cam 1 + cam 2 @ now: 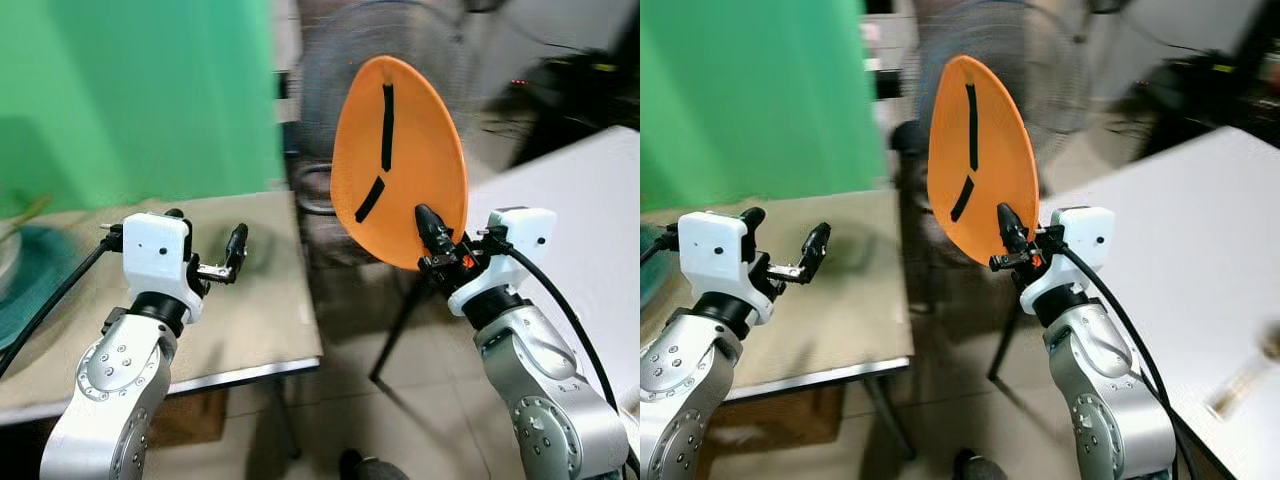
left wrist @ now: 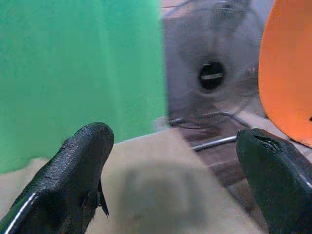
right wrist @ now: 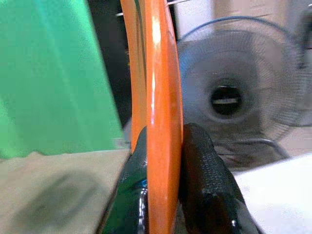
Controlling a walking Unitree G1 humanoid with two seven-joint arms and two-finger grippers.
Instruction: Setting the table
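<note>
The orange plate (image 3: pixel 163 117) looks like smooth, glossy plastic: a bright highlight runs down its rim in the right wrist view, and two matt black strips lie on its face. The right gripper (image 3: pixel 164 185) has black fingers (image 3: pixel 207 180) with a finely textured, rubbery-looking surface pressed on the rim. The left gripper (image 2: pixel 175 185) shows the same matt, grained black finish. Both arms are brushed silver metal with white plastic wrist housings. The beige table (image 1: pixel 260 300) has a dull, flat top, possibly laminate, though blur makes it hard to tell. The fan (image 3: pixel 234 97) has a thin wire grille.
</note>
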